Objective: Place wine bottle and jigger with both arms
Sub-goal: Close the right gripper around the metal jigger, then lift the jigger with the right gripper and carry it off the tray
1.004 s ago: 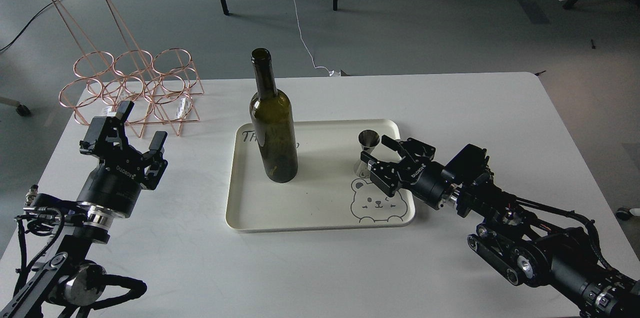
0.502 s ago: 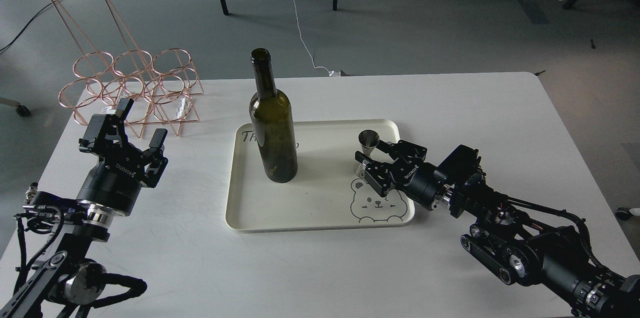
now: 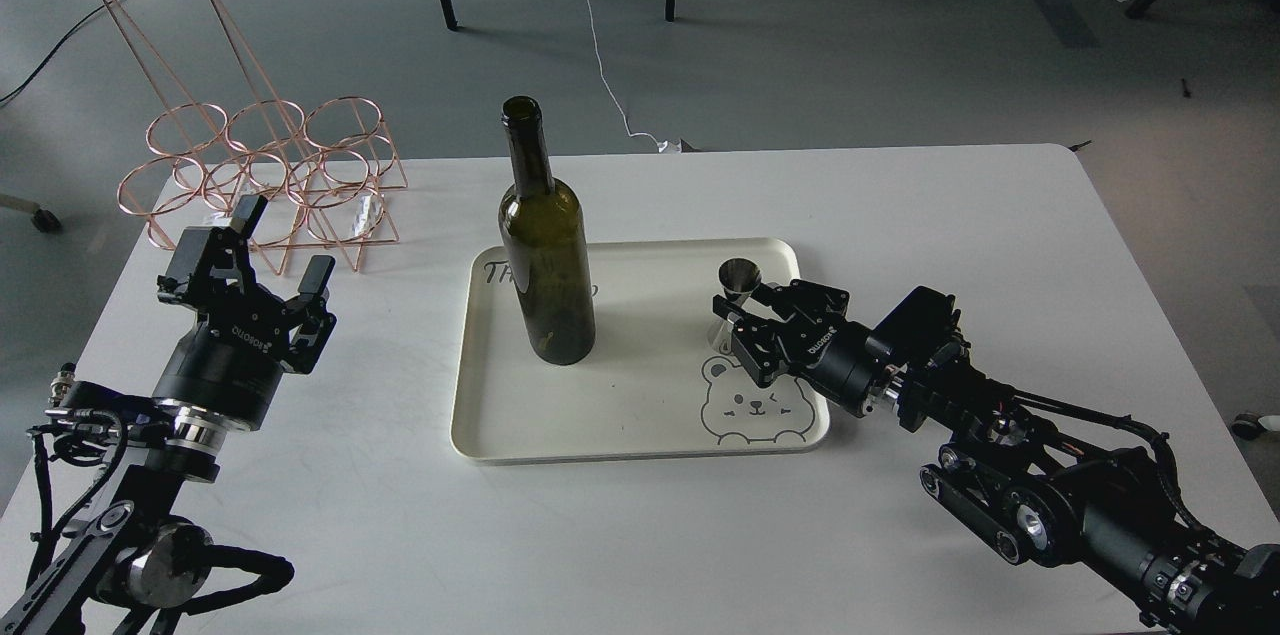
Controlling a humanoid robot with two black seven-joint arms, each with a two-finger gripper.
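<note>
The wine bottle [image 3: 546, 255] is dark olive-green and stands upright on the left part of the cream tray [image 3: 600, 435]. The small silver jigger [image 3: 737, 277] stands upright on the tray's right side. My right gripper [image 3: 740, 303] reaches in from the right at tray level. Its fingers stand on either side of the jigger's waist, with a narrow gap still showing. My left gripper [image 3: 275, 250] is open and empty above the table, well left of the tray, with its fingers pointing level toward the back.
A copper wire rack [image 3: 265, 180] stands at the table's back left corner, just behind my left gripper. The white table [image 3: 900, 205] carries the tray with its bear drawing. Chair legs and cables lie on the floor beyond.
My right gripper has slid left onto the jigger, and its fingers have narrowed around the jigger's waist. My left gripper has held still. The bottle and the jigger have not moved.
</note>
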